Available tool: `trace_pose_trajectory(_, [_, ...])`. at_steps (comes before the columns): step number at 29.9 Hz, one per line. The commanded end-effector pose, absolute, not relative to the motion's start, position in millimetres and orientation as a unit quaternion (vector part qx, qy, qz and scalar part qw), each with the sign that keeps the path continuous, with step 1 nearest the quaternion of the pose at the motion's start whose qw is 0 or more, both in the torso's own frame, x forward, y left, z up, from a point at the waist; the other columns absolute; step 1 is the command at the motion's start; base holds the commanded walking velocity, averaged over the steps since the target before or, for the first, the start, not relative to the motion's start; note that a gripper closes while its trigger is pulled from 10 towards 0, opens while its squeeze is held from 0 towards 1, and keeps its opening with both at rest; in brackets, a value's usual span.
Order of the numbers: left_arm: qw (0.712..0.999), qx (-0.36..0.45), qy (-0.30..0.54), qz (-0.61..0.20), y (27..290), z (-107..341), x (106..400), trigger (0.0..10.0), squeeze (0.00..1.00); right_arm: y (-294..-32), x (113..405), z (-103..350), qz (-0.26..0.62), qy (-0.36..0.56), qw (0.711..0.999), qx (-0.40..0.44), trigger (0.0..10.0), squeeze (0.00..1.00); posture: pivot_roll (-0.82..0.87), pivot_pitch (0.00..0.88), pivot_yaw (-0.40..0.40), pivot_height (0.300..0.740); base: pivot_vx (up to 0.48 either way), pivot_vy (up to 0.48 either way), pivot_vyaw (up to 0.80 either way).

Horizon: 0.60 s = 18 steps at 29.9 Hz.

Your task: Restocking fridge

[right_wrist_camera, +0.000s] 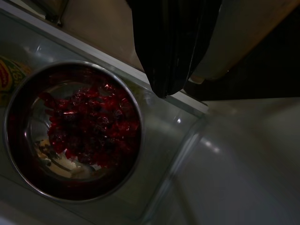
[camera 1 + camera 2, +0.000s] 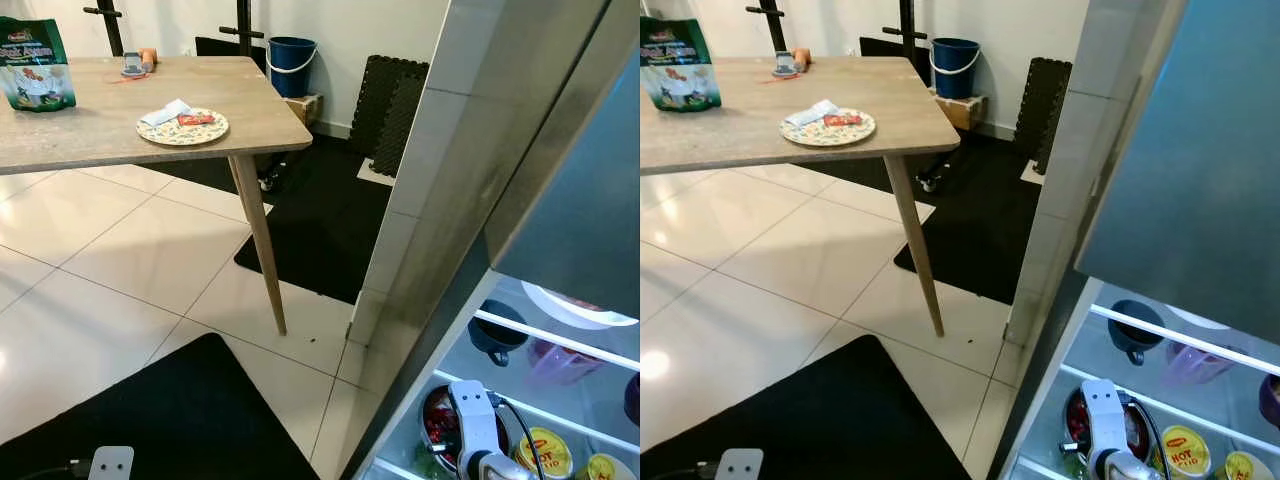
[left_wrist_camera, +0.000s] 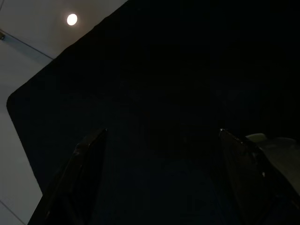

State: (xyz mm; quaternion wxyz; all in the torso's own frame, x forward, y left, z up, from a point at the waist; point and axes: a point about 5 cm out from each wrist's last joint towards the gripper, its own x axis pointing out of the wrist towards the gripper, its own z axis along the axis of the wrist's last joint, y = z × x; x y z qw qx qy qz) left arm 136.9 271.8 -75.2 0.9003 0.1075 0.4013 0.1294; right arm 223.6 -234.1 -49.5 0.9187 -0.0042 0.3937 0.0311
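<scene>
A desk [image 2: 90, 125] is set to the left, with a plate [image 2: 183, 128] near its right edge and a bag [image 2: 33, 64] at its far left. A bucket [image 2: 291, 52] is placed behind it by the wall. The open fridge [image 2: 520, 150] is found to the right; a bowl [image 1: 70, 131] is held on a glass shelf [image 2: 1170, 415] inside, a mug [image 2: 497, 335] on the shelf above.

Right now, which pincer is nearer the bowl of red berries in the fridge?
Right. The right pincer hovers just above the bowl of red berries; the left pincer hangs low over the black mat.
</scene>
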Motion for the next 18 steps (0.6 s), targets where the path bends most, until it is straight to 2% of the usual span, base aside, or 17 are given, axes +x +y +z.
trace_pose_trajectory(1, [0.895, 0.104, 0.417, 0.116, 264.0, -80.5, 132.1, 10.0, 0.00, -234.8, 222.1, -50.1, 0.028, 0.393, 0.919, -0.003, 10.0, 0.00, 0.05, 0.000, -0.092, 0.657, 0.000, 0.000, 0.00])
trace_pose_trajectory(18, [0.895, 0.101, 0.419, 0.112, 260.3, -81.7, 132.3, 10.0, 0.00, -234.7, 221.9, -50.0, 0.027, 0.388, 0.921, 0.007, 10.0, 0.00, 0.04, 0.000, -0.089, 0.726, 0.000, 0.000, 0.00])
